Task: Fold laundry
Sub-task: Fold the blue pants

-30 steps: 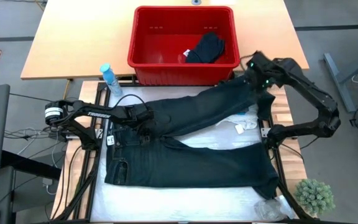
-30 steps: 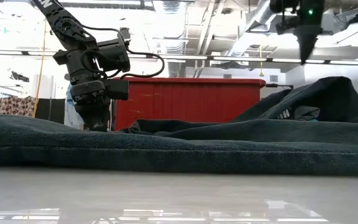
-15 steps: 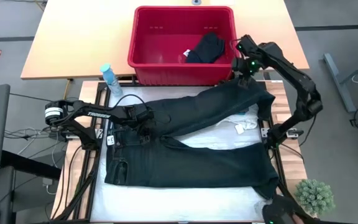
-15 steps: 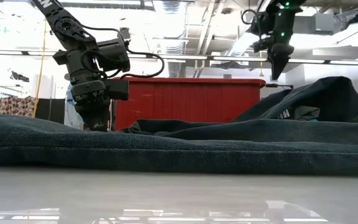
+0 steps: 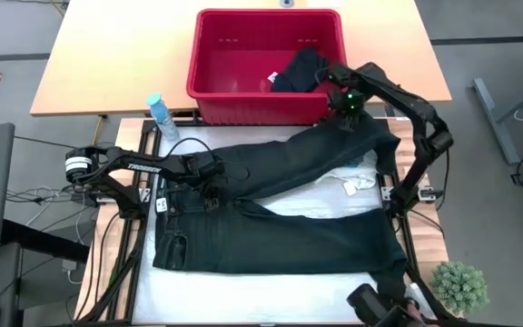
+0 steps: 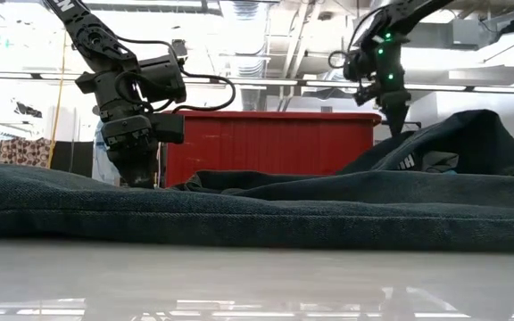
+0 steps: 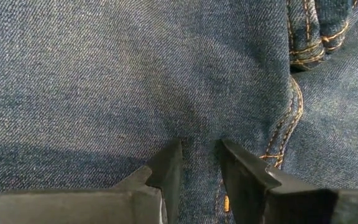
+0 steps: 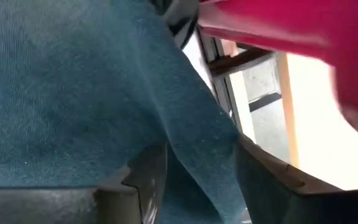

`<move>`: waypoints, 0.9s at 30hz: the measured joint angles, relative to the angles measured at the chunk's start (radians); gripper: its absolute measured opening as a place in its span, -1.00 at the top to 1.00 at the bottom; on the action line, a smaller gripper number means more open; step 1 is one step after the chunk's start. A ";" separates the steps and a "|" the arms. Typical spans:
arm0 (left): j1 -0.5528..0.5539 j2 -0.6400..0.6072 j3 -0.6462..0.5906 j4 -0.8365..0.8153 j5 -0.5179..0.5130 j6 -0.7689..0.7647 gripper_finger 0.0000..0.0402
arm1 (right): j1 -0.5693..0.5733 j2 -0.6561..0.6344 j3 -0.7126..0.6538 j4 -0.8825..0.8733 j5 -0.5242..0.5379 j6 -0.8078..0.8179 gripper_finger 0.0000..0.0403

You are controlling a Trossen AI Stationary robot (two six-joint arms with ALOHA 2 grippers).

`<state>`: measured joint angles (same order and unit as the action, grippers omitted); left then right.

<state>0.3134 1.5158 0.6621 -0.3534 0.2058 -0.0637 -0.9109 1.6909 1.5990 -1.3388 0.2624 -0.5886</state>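
Note:
Dark blue trousers (image 5: pixel 280 241) lie spread on the white-covered table, waist toward the left, with both legs running right. The upper leg (image 5: pixel 316 154) slants toward the red basket (image 5: pixel 209 54). My left gripper (image 5: pixel 209 174) stands on the trousers near the crotch, nearly shut on denim (image 7: pixel 104 74). My right gripper (image 5: pixel 346 116) hangs open over the upper leg's far end, just in front of the basket. Its fingers stand on either side of a denim edge (image 8: pixel 197 130); I cannot tell whether they touch it. A white garment (image 5: pixel 357 177) peeks out between the legs. My left gripper comes from above, pointing down, onto the trousers beside the orange-stitched seam (image 7: pixel 284 124) near the crotch. A narrow strip of denim (image 7: pixel 201 140) sits between its two fingertips (image 7: pixel 173 155). The trousers lie flat on the table under it.
The red basket at the far edge holds a dark garment (image 5: pixel 300 71). A blue bottle (image 5: pixel 157 111) stands beside it on the left. A small green plant (image 5: pixel 461 286) sits off the near right corner, and a dark object (image 5: pixel 379 309) shows at the near edge.
My right gripper has swung from the far right corner toward the table's left and come down to the far end of the upper trouser leg beside the basket. The trousers lie as they did.

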 joint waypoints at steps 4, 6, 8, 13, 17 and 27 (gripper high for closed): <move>0.000 0.000 0.000 0.000 0.001 0.012 0.49 | 0.010 0.044 0.001 -0.015 0.026 -0.001 -0.02; 0.000 0.000 0.000 0.000 0.002 0.014 0.49 | 0.019 0.056 0.000 -0.014 0.042 -0.003 0.03; 0.000 0.000 0.000 0.000 0.002 0.014 0.49 | 0.027 0.056 0.000 -0.013 0.068 -0.006 0.18; 0.017 -0.026 0.032 -0.071 -0.094 0.027 0.49 | 0.040 0.055 0.001 -0.036 0.096 0.017 0.86; 0.110 -0.108 0.139 -0.196 -0.213 0.018 0.49 | 0.031 0.055 0.001 -0.048 0.063 0.059 0.85; 0.482 -0.154 0.200 -0.303 -0.227 -0.012 0.64 | 0.031 0.054 0.001 -0.080 0.046 0.065 0.91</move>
<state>0.7952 1.3615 0.8619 -0.6564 -0.0216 -0.0752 -0.8795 1.7451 1.5997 -1.4187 0.3080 -0.5233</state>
